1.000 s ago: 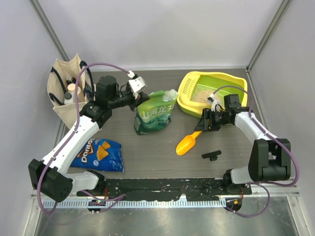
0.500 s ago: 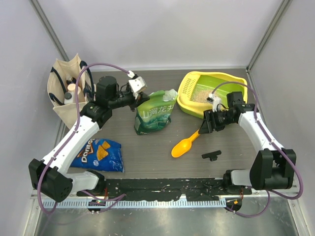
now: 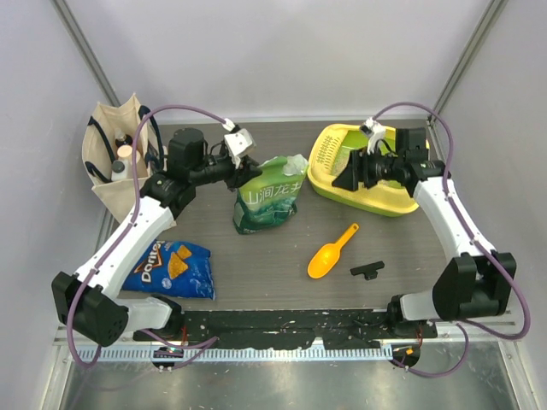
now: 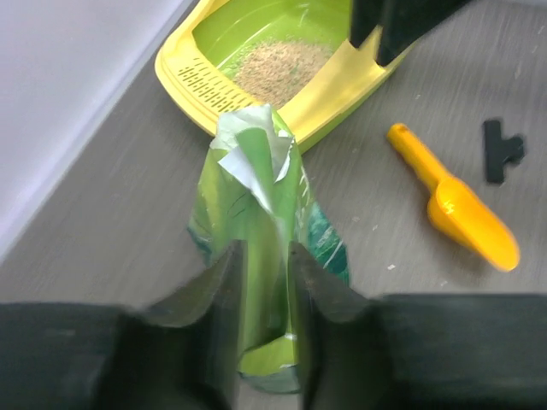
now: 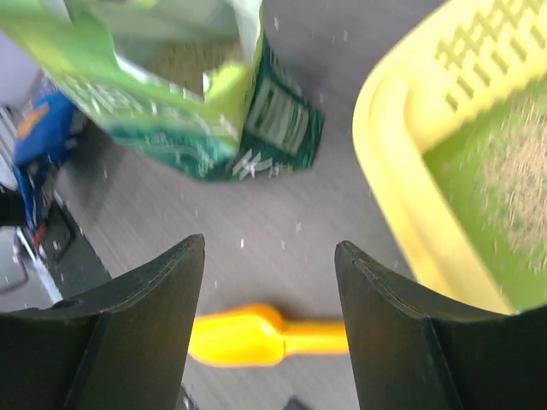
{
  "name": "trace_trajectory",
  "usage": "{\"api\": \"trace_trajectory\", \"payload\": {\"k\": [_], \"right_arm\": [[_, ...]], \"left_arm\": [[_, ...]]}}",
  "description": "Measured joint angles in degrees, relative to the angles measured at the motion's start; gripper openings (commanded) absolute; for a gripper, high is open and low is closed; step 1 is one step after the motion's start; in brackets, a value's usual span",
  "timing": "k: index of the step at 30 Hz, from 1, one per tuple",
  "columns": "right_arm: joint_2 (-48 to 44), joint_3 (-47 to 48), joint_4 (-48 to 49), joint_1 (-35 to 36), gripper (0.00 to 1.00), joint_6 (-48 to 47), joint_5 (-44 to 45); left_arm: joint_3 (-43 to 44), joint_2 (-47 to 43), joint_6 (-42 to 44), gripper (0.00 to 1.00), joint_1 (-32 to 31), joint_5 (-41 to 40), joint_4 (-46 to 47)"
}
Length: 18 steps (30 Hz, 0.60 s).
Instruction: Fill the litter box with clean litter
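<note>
Green pouch [image 3: 269, 195] stands mid-counter [image 3: 273, 269], top torn open and crumpled, white lettering facing front. Orange scoop [image 3: 332, 252] lies flat to the pouch's right and nearer the front edge, bowl front-left, handle pointing back-right. Small black plastic piece [image 3: 367, 270] sits just right of the scoop, not touching. Blue Doritos bag [image 3: 171, 268] lies flat at front left. Beige tote [image 3: 111, 158] is in the back-left corner, bottles in its pockets.

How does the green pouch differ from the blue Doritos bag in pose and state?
The green pouch stands upright, its top open; the blue Doritos bag lies flat. The green pouch is mid-table; the blue Doritos bag lies toward the near-left corner. Both are soft printed bags on the table.
</note>
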Motion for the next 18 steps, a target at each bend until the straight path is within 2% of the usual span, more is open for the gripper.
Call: {"api": "trace_trajectory", "payload": {"k": [2,4,7,12,18], "right_arm": [[2.82,2.38,4.13,0.46,0.69,2.93,-0.44],[6.86,5.11,8.44,0.94,0.69,6.64,-0.31],[12.09,9.27,11.91,2.16,0.69,10.75,1.84],[17.64,15.89,14.71,7.45,0.68,15.04,7.72],[20.41,19.98,15.39,12.57,0.61,17.20,10.67]], "left_arm": [[1.20,0.50,-0.11,0.59,-0.02,-0.09,-1.03],[2.27,0.70,-0.13,0.67,-0.02,-0.68,-1.81],[3.19,0.68,-0.07,0.73,-0.02,-1.84,-2.86],[3.41,0.68,-0.33,0.73,0.07,-4.33,-4.79],[3.41,0.72,0.00,0.65,0.22,-4.96,-6.45]]}}
